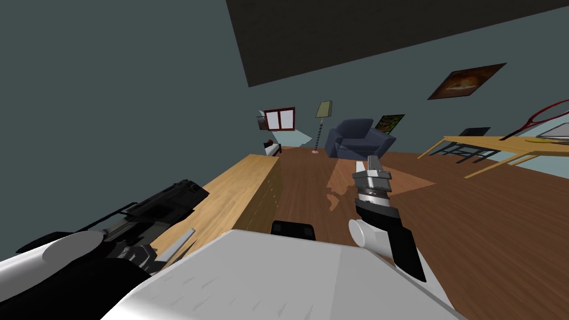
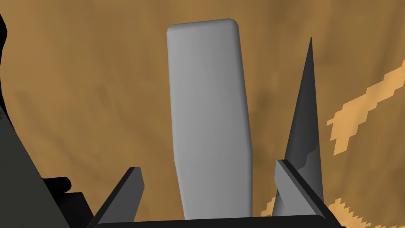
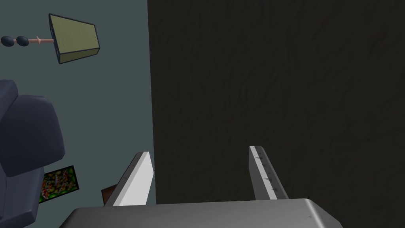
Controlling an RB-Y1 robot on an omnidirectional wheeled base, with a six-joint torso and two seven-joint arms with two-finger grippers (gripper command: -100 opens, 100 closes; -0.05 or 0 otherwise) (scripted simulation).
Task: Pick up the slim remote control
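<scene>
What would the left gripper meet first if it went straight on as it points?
Most likely the grey remote, lying between the left gripper's open fingers on the wooden top; depth is hard to judge.

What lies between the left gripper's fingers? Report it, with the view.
The grey remote lies lengthwise between the left gripper's open fingers, bare wooden top either side; left wrist view.

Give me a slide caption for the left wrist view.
Left gripper open astride a slim grey remote lying flat on a wooden surface.
</scene>
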